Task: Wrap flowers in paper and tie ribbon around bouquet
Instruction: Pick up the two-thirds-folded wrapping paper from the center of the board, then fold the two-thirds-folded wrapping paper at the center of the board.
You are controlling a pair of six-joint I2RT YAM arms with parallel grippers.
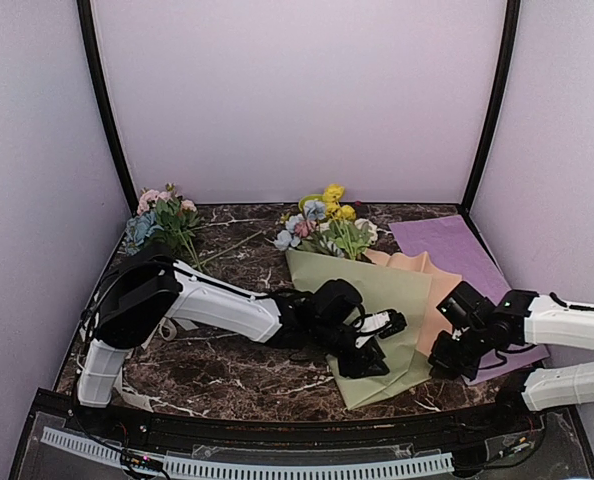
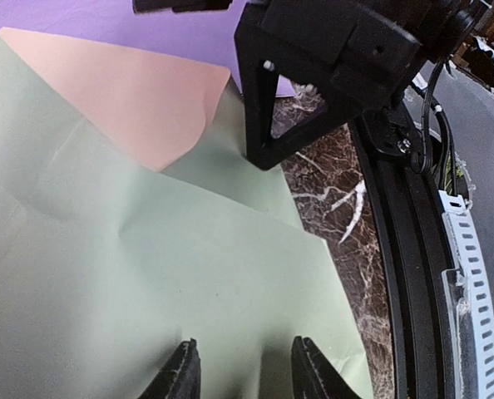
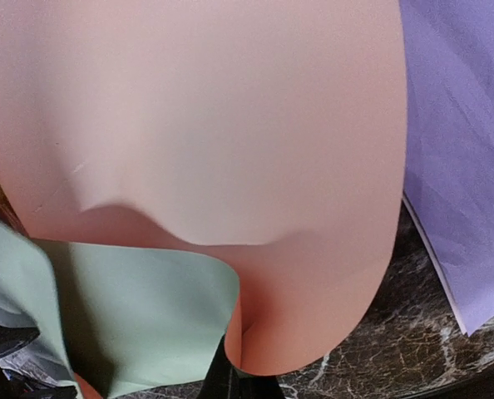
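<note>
The flowers [image 1: 322,225] lie at the back on the paper, their blue, yellow and pink heads pointing away from me. A sage-green sheet [image 1: 397,300] lies over a peach sheet [image 1: 427,270]. My left gripper [image 1: 379,360] hovers low over the green sheet [image 2: 147,274], open [image 2: 247,372], with only paper showing between its fingers. My right gripper [image 1: 445,362] is shut [image 3: 234,381] on the paper's right edge. From that pinch the peach sheet [image 3: 230,125] bulges up and the green sheet [image 3: 139,316] curls beside it. A pale strip that may be the ribbon [image 1: 137,398] lies by the left arm's base.
A loose cluster of pink and blue blooms [image 1: 162,218] lies at the back left. A flat purple sheet [image 1: 447,243] sits at the back right, partly under the peach sheet. The black front rail [image 2: 413,249] runs close to the green sheet's near corner.
</note>
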